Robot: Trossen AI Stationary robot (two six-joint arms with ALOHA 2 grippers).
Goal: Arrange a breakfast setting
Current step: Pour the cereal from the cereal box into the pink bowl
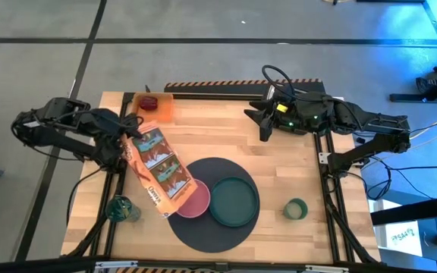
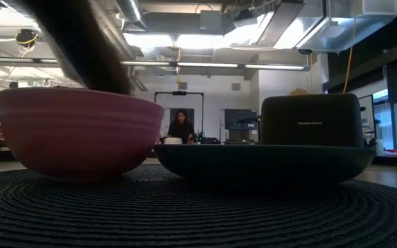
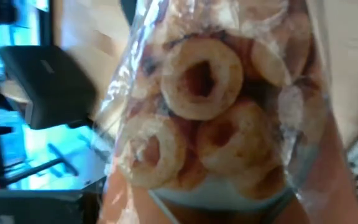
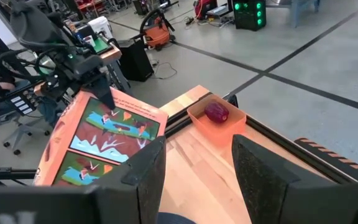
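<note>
Bench (image 1: 279, 174): pale wooden top with dark rails at its sides, seen from above in the high view.

Mat (image 1: 203, 227): round, dark grey and ribbed, lying on the near middle of the bench; it carries the bowl and the plate.

Pink bowl (image 1: 194, 202): on the left part of the mat, just beside the plate; in the low view (image 2: 74, 134) it stands upright, with a dark shape reaching down behind it.

Dark green plate (image 1: 234, 201): on the right part of the mat, flat and upright (image 2: 264, 162).

Pale-green cup (image 1: 296, 208): on the bare bench to the right of the mat, apart from it.

Orange tray (image 1: 156, 106): at the far left of the bench; it holds a small red food piece (image 1: 149, 101), seen also in the right wrist view (image 4: 217, 112).

Cereal bag (image 1: 158, 171): orange, printed with pictures, slanting from the left gripper down to the bowl's rim; through its clear side, ring-shaped pieces (image 3: 201, 78) show in the left wrist view.

Left gripper (image 1: 130, 127): over the left edge of the bench, jaws closed on the upper end of the bag.

Right gripper (image 1: 258, 121): over the far right of the bench, well apart from the setting, jaws spread with nothing between them (image 4: 197, 168).

Dark green glass (image 1: 121, 208): at the near left edge of the bench.

Person (image 2: 181, 127): in the room beyond, far behind the bench.
</note>
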